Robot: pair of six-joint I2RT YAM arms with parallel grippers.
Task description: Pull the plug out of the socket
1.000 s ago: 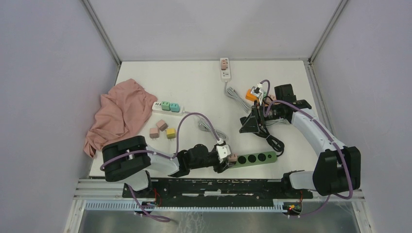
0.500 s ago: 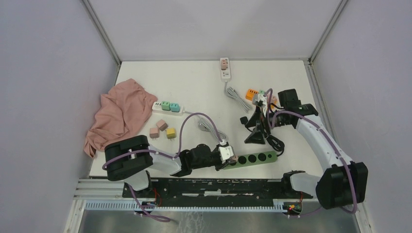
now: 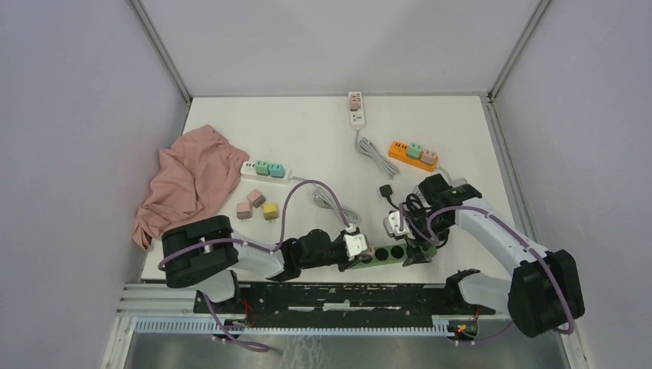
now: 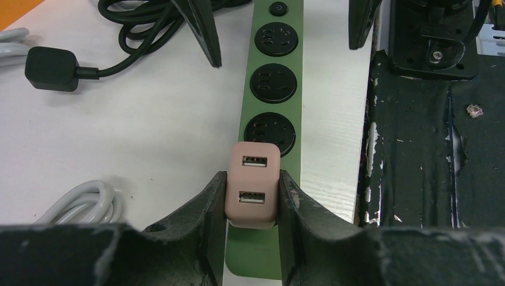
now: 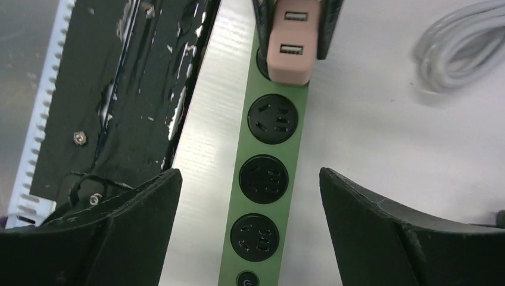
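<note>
Pink plug [image 4: 253, 185]: seated in end socket of green strip [image 4: 271, 56], near edge of counter [image 3: 307, 131]. Left claw [image 4: 251, 179]: clamped on plug. Right claw [image 5: 250, 179]: wide, straddling strip. Advised: pin strip, pull straight, no twisting.

Robot lab test cell, not a home or shop.

- **Enclosure:** a white table [image 3: 307, 131] is boxed in by bare lilac-grey walls [image 3: 77, 115] on metal posts [image 3: 161, 54].
- **Robot mounting:** the left arm [image 3: 254, 257] and right arm [image 3: 492, 223] are bolted to a scuffed black base plate [image 3: 330, 294] on slotted aluminium rails [image 3: 154, 296], just behind the grippers. Purple cables [image 3: 296, 192] loop along both arms.
- **Staged props:**
  - A green strip [image 3: 392, 252] lies under the left gripper [image 3: 364, 252] and right gripper [image 3: 410, 244], with a pink plug [image 4: 253, 190] on it.
  - An orange strip [image 3: 413, 152] and a white strip [image 3: 356, 108] sit well beyond the right gripper, cords coiled.
  - A second strip [image 3: 265, 170], loose adapters [image 3: 256, 204] and a pink cloth [image 3: 188, 181] lie well off to the left gripper's left.
</note>
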